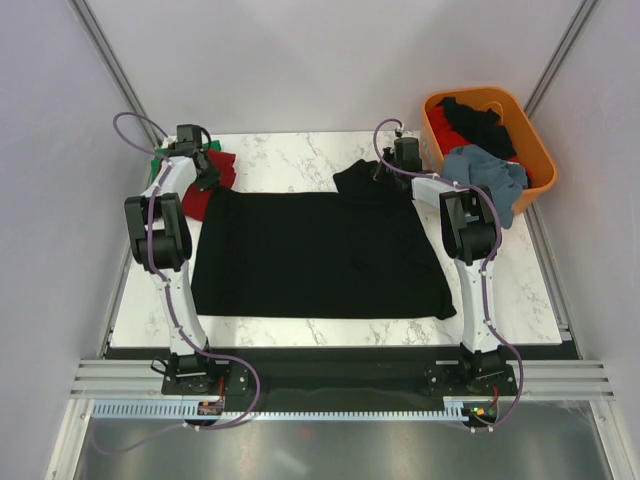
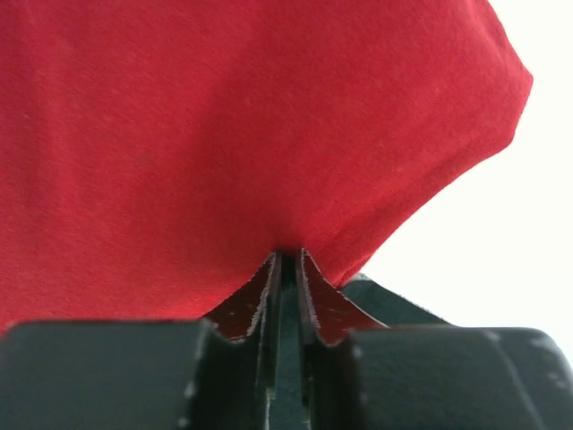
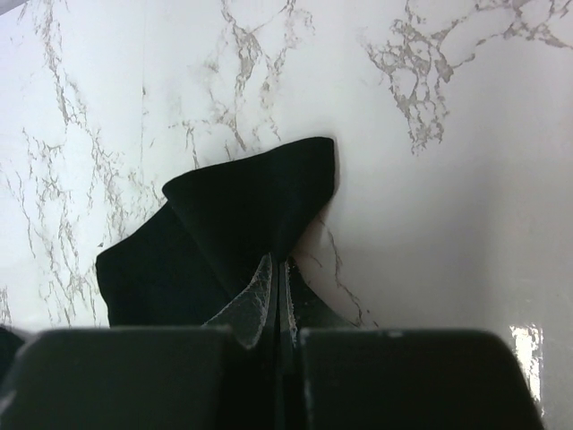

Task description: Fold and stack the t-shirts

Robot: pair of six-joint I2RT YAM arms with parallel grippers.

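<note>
A black t-shirt (image 1: 320, 255) lies spread flat across the middle of the marble table (image 1: 300, 150). My right gripper (image 1: 383, 172) is at its far right corner, shut on a raised fold of the black cloth (image 3: 251, 215), with its jaws (image 3: 277, 262) pressed together. My left gripper (image 1: 207, 178) is at the shirt's far left corner, over a dark red t-shirt (image 1: 220, 168) that fills the left wrist view (image 2: 224, 125). Its jaws (image 2: 288, 258) are shut with a thin dark strip between them, and dark cloth (image 2: 394, 303) shows beside them. A green t-shirt (image 1: 157, 155) peeks out behind the red one.
An orange basket (image 1: 543, 165) stands at the far right, holding black cloth (image 1: 482, 122) and red cloth (image 1: 443, 125). A grey-blue t-shirt (image 1: 487, 178) hangs over its near rim. Bare marble shows beyond the black shirt and along the table's front edge.
</note>
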